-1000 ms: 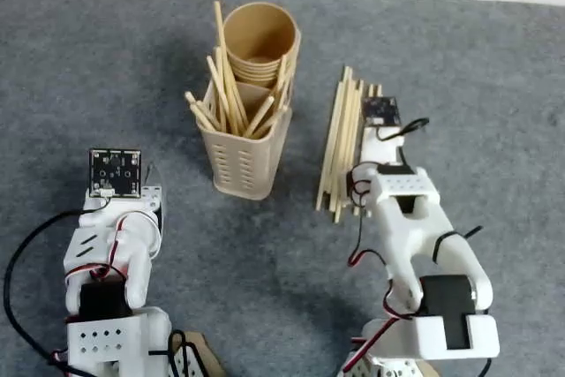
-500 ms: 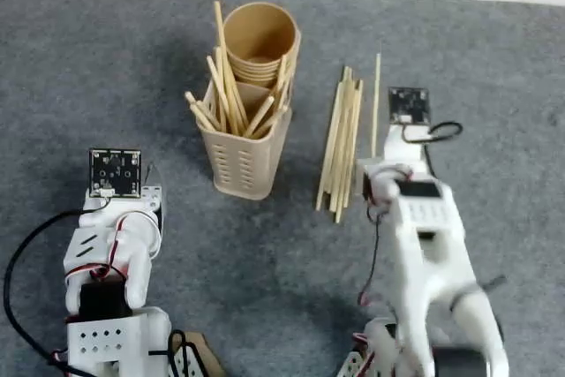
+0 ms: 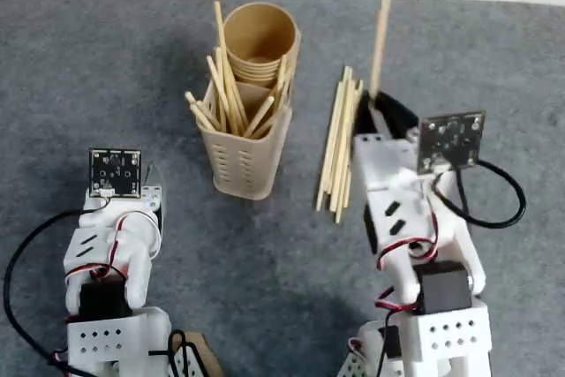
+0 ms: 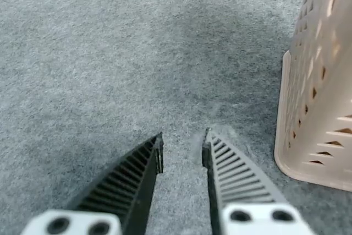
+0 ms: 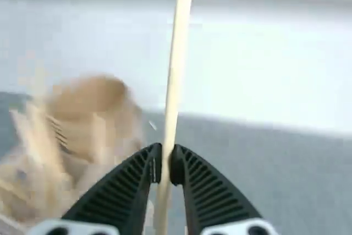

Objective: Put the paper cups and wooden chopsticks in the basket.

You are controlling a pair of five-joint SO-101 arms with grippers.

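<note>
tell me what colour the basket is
Pale beige basket, with slotted walls; clearest in the high view.

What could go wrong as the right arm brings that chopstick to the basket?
The right gripper pinches the chopstick with a long length sticking out, so it might pivot or slip. The basket is already crowded with paper cups and sticks, so the tip could catch. The arm might brush the loose pile beside it.

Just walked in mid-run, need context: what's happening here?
The right gripper is shut on a single wooden chopstick, held off the grey mat beside the loose pile of chopsticks. The basket holds stacked paper cups and several chopsticks. The left gripper sits open, low over the mat near the basket.
</note>
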